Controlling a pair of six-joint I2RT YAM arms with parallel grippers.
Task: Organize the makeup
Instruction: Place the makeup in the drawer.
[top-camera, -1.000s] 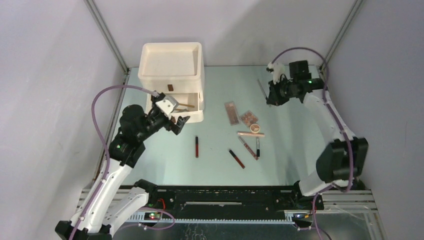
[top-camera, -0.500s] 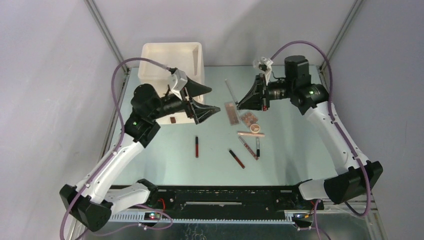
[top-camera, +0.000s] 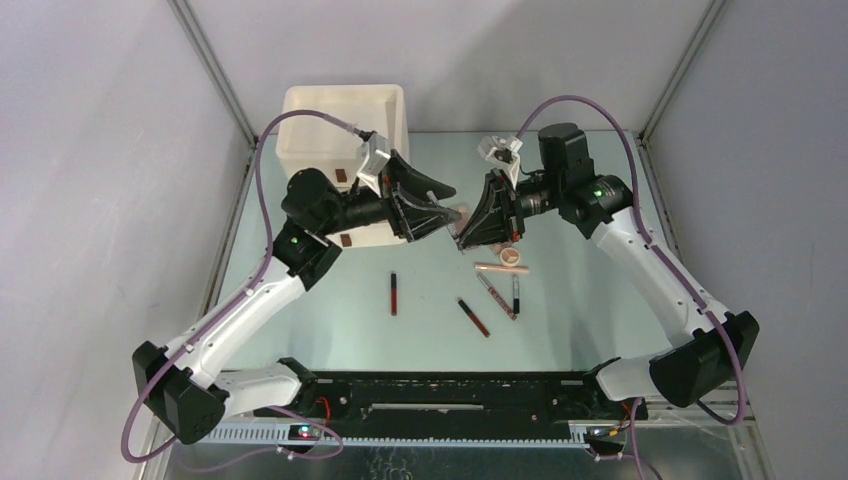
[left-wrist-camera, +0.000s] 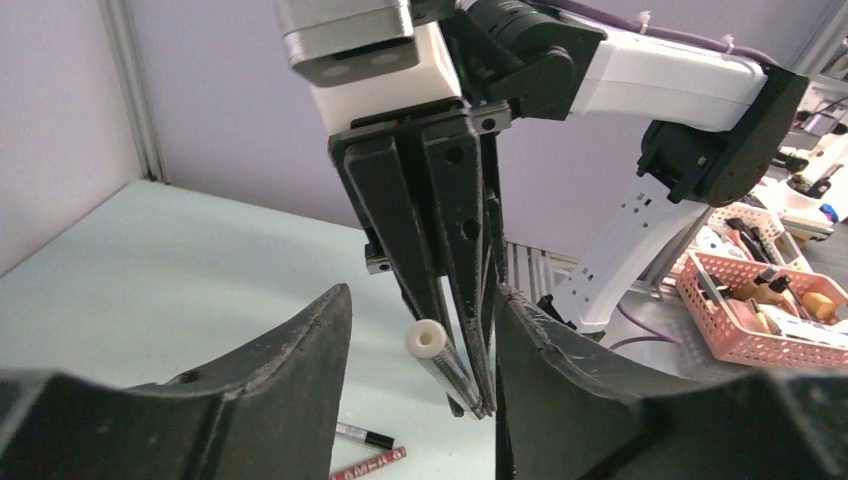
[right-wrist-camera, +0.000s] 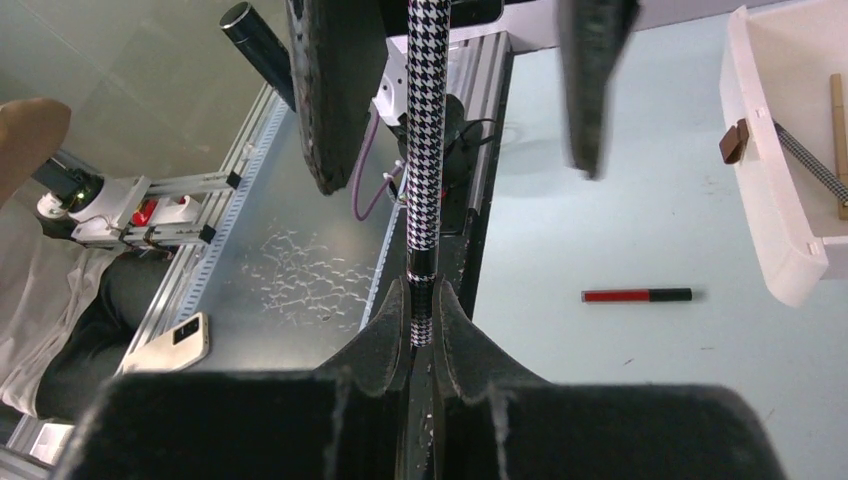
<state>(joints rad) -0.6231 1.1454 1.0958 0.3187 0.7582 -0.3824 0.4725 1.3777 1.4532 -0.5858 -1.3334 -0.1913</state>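
Both arms have swung in from a second ago and now meet mid-air over the table (top-camera: 330, 300). The right one came from the far right corner, the left one from the front of the cream drawer box (top-camera: 345, 120).

The right gripper (right-wrist-camera: 421, 305) is clamped tight on the base of a houndstooth pencil (right-wrist-camera: 420, 150). That pencil is up off the table, and its long axis runs straight out from the right fingertips toward the left arm, white end leading.

The left gripper (left-wrist-camera: 420, 298) is partly open and narrowing, holding nothing. Its two fingers (right-wrist-camera: 330, 90) stand either side of the pencil's free half and are not touching it. This looks like a handover, so the left only needs to close across the shaft.

Counts:
- One pencil is in the air.
- Five slim sticks lie loose on the table: two dark-red tubes (top-camera: 393, 293), one pinkish, one black pencil (top-camera: 516, 294) and one peach tube (top-camera: 501, 268).
- One round compact (top-camera: 512, 256) sits just beyond the peach tube.
- The palettes are mostly hidden under the grippers, so I can't count them.
- Two more sticks lie in the open drawer (right-wrist-camera: 790, 230).
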